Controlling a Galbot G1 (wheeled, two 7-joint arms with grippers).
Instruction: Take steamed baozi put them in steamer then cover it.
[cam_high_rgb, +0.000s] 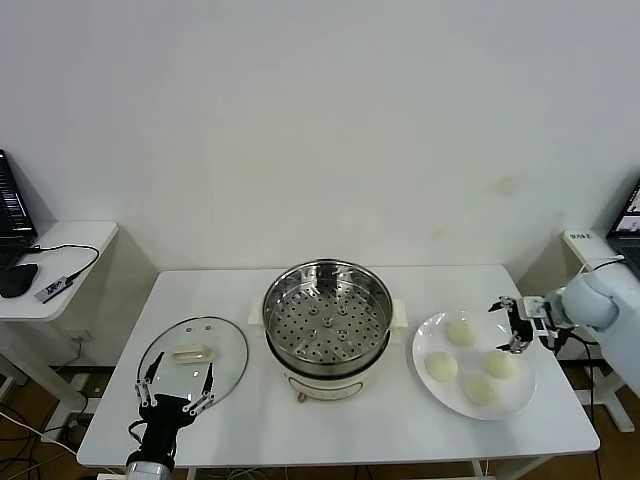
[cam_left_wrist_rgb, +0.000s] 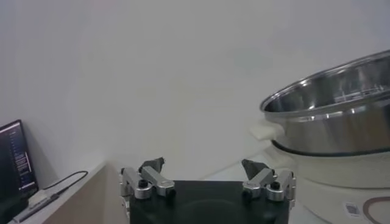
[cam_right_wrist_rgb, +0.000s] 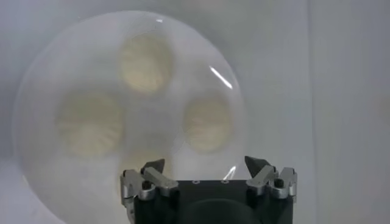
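Both grippers open, four baozi on the plate, steamer bare, cover lying on the table.

Nearest the robot, the left gripper (cam_high_rgb: 175, 392) hangs at the table's (cam_high_rgb: 350, 430) front left edge, fingers spread wide and holding nothing, just in front of the cover (cam_high_rgb: 195, 358), which lies flat to the left of the steamer (cam_high_rgb: 327, 320). The steamer stands mid-table with its perforated basket uncovered and nothing in it. To its right, the plate (cam_high_rgb: 440, 385) carries the four baozi (cam_high_rgb: 441, 366). The right gripper (cam_high_rgb: 517, 325) hovers over the plate's far right part, close above the buns, jaws apart and gripping nothing; its wrist view looks straight down on the plate and baozi (cam_right_wrist_rgb: 208, 123). Beyond the table a white wall (cam_high_rgb: 320, 120) fills the background.
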